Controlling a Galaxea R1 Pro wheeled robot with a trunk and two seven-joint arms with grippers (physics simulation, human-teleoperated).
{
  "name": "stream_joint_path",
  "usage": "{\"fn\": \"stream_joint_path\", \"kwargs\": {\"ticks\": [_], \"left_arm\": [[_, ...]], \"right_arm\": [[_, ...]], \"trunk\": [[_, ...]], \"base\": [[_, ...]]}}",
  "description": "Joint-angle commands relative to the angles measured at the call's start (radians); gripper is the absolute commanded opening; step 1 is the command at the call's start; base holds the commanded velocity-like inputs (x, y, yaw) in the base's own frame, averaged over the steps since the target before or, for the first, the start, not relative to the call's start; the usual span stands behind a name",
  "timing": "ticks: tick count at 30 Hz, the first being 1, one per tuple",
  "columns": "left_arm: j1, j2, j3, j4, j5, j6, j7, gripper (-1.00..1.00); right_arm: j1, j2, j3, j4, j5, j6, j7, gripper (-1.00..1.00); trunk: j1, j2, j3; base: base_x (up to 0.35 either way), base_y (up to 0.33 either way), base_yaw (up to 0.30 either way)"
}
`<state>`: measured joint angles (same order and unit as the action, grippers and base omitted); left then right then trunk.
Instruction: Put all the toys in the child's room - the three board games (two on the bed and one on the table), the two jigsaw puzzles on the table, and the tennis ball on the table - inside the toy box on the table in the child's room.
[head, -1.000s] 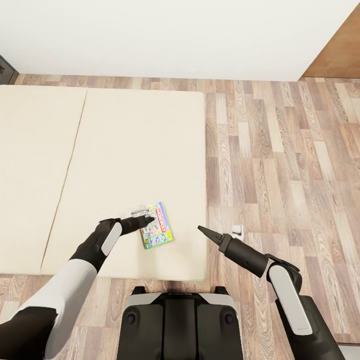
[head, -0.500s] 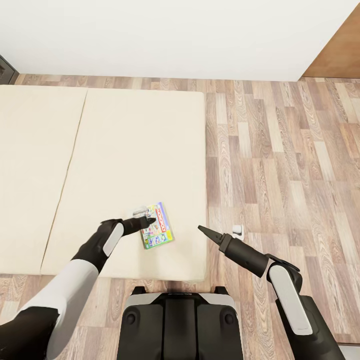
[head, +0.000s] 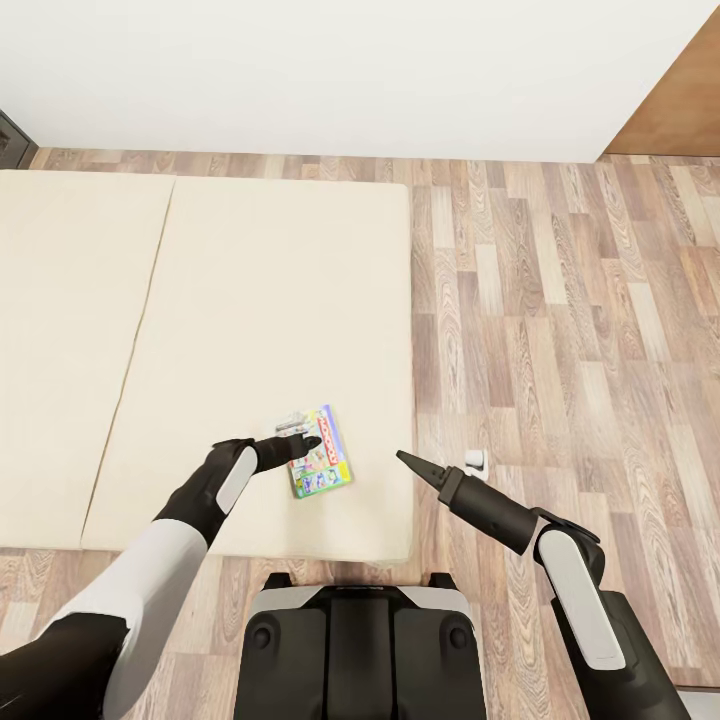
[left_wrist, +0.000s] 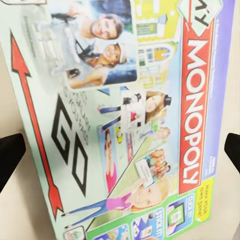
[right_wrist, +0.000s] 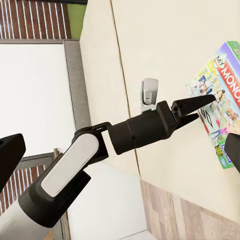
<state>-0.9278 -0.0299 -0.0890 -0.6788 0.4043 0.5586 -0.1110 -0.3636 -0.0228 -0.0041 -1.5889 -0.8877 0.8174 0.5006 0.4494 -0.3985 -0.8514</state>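
Observation:
One of the board games, a green-edged Monopoly box (head: 325, 462) with a white colourful cover, lies flat on the bed (head: 260, 300) near its front right corner. My left gripper (head: 308, 442) hovers over the box's left part. It is open, and in the left wrist view the cover (left_wrist: 125, 115) lies between its black fingertips (left_wrist: 10, 157). The right wrist view shows the left gripper (right_wrist: 196, 111) with its jaws apart at the box's (right_wrist: 225, 95) edge. My right gripper (head: 405, 460) is open and empty at the mattress's right edge.
Wood-plank floor (head: 560, 330) runs right of the bed, with a small white-grey object (head: 475, 460) lying beside my right gripper. A white wall (head: 330, 70) stands behind the bed, with a brown panel (head: 680, 100) at the far right. My base (head: 365, 640) is against the bed's front edge.
My left gripper has slid a little to the right, further over the Monopoly box. The right arm has stayed where it was, but the box has shifted a little to the right.

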Motion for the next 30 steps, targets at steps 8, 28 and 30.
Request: {"fn": "stream_joint_path", "kwargs": {"ticks": [8, 28, 30], "left_arm": [[0.000, -0.001, 0.000, -0.001, 0.001, 0.004, -0.003, 1.00], [0.000, -0.018, -0.079, -0.002, 0.002, -0.015, -0.012, 1.00], [0.000, -0.018, -0.079, -0.002, 0.001, -0.016, -0.011, 1.00]], "right_arm": [[0.000, 0.000, 0.000, 0.000, -0.002, 0.005, 0.001, 1.00], [0.000, 0.000, 0.000, 0.000, -0.001, 0.005, 0.002, 1.00], [0.000, 0.000, -0.001, 0.000, -0.001, 0.006, 0.003, 1.00]], "trunk": [[0.001, -0.001, -0.001], [0.001, -0.001, -0.001], [0.001, -0.001, -0.001]], "base": [[0.000, 0.000, 0.000], [0.000, 0.000, 0.000], [0.000, 0.000, 0.000]]}}
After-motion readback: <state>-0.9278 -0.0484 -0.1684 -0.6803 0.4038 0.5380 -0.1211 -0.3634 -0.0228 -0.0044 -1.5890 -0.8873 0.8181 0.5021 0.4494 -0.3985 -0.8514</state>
